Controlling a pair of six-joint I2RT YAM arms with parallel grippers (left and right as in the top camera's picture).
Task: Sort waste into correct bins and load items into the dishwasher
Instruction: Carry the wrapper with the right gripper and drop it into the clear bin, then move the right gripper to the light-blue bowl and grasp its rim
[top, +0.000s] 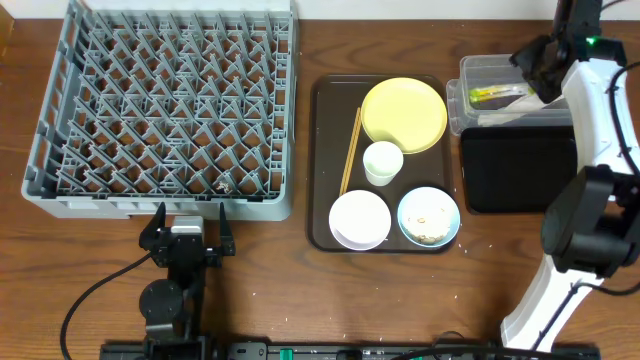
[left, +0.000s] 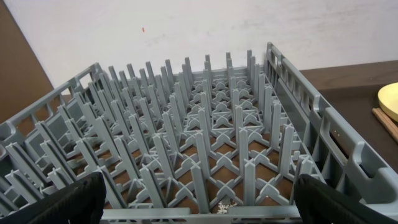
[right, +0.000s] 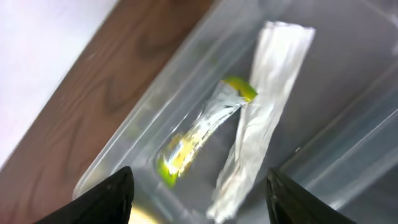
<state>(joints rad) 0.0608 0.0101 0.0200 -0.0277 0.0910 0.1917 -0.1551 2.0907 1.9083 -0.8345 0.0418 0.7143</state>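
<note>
The green-and-yellow wrapper (right: 199, 130) and the white paper strip (right: 261, 106) lie in the clear tub (top: 480, 75) at the far right. My right gripper (right: 199, 199) hovers open above them; in the overhead view it (top: 540, 65) is over the tub. The black tray (top: 515, 170) lies just in front of the tub. On the brown serving tray (top: 322, 150) are the yellow plate (top: 404, 113), chopsticks (top: 351, 150), white cup (top: 382, 162), white bowl (top: 360, 219) and light blue bowl (top: 429, 216) holding rice scraps. My left gripper (top: 188, 230) is open before the grey dish rack (top: 165, 105).
The rack (left: 205, 143) fills the left wrist view, with a few white crumbs under its near edge. The right arm's white base (top: 560, 290) stands at the front right. Bare wooden table lies between the rack and the serving tray.
</note>
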